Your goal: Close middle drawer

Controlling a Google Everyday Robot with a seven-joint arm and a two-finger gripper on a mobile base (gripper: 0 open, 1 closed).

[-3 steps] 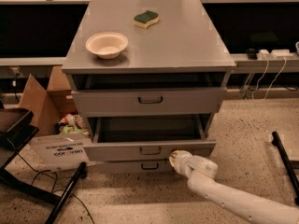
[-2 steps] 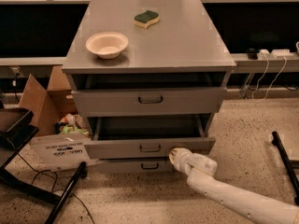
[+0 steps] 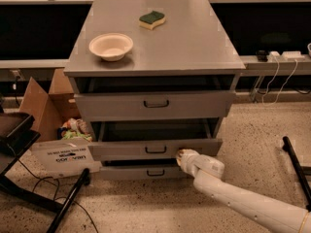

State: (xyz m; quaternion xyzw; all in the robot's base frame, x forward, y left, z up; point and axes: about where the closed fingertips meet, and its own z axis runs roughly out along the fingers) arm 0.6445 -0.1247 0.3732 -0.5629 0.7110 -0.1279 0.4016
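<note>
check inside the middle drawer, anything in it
Nothing shows in the visible strip of the middle drawer; its tray looks bare and shadowed. The rear is covered by the top drawer above. The end effector sits at its front panel, right of the handle.

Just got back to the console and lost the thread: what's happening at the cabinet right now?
The robot's arm reaches in from the lower right, and its tool is at the front panel of the middle drawer, just right of the dark handle. That drawer is pulled out with its tray showing, so closing it is not yet done. A bowl and a green sponge sit on the cabinet top.
</note>
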